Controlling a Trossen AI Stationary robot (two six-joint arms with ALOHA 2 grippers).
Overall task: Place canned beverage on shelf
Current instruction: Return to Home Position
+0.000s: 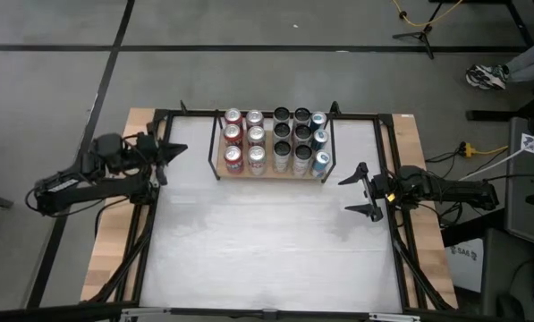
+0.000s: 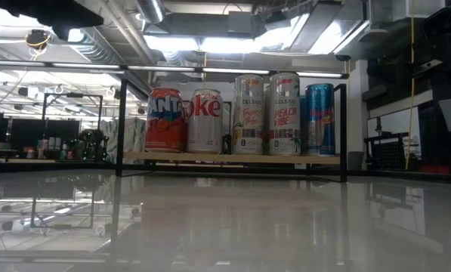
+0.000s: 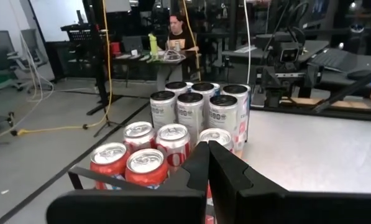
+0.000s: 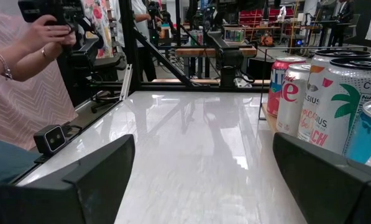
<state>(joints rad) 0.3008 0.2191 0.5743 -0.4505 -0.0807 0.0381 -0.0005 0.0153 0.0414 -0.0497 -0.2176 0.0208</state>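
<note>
High view: the small light-wood, black-rodded shelf [image 1: 267, 175] looks fully stocked. Flanking it, the left gripper [image 1: 173, 148] is pinched closed and the right gripper [image 1: 345, 196] is spread wide, both empty. Only homing seems left.

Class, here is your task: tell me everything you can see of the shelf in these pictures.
The shelf is a small rectangular light-wood board in a frame of thin black metal rods, with uprights at both ends and a rail across the top. It stands level on the white table, near the far edge, between the two arms. It carries upright cans in five lines of three: red, silver, two lines of white, then blue. Neither the left gripper nor the right gripper touches it.
</note>
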